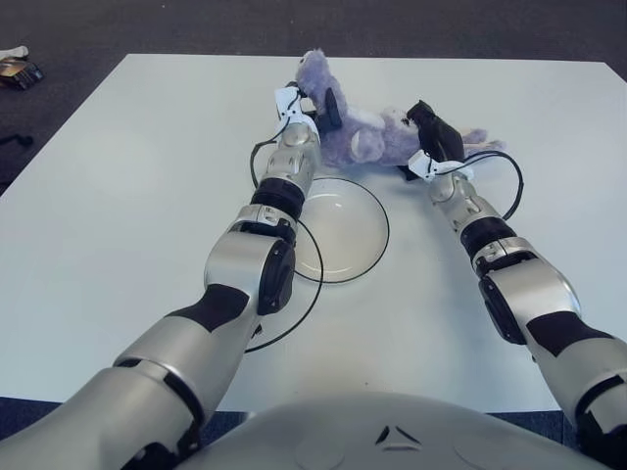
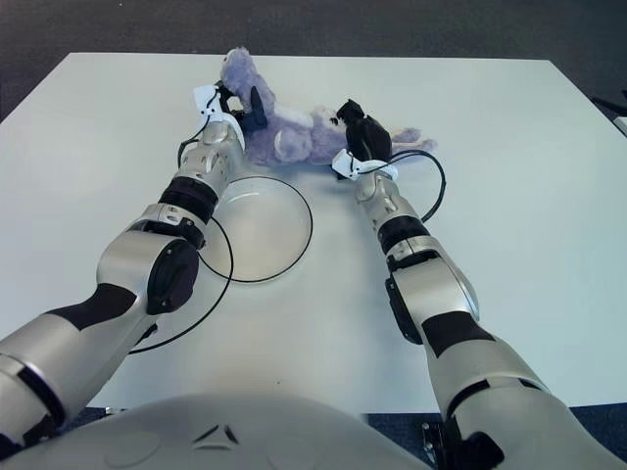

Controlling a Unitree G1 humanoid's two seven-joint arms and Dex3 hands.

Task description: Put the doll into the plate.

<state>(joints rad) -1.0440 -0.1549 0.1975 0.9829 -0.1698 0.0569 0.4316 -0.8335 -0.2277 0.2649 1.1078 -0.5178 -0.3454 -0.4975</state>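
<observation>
Left hand point(image 1: 312, 106) is pressing its dark fingers around the leg end of the soft lilac plush doll point(image 1: 364, 139); right hand point(image 1: 433, 135) is closing over the doll's head end, its black fingers curled down onto the fabric. Both hands look clamped on the toy, though from where I stand the fingertips are partly buried in the fur, so how firm the hold is remains a guess.

The doll is lying on its side on the white table point(image 1: 118, 196), just beyond the far rim of the round clear glass plate point(image 1: 345, 231), near it but not inside.

Step in hand, as I judge it: securing a two-handed grasp, with the lift not yet begun. The next move is calling for both hands to rise together, carry the doll toward the robot over the plate's rim, and lower it onto the plate's middle before letting go. A black cable point(image 1: 505, 181) is looping beside the right wrist.
</observation>
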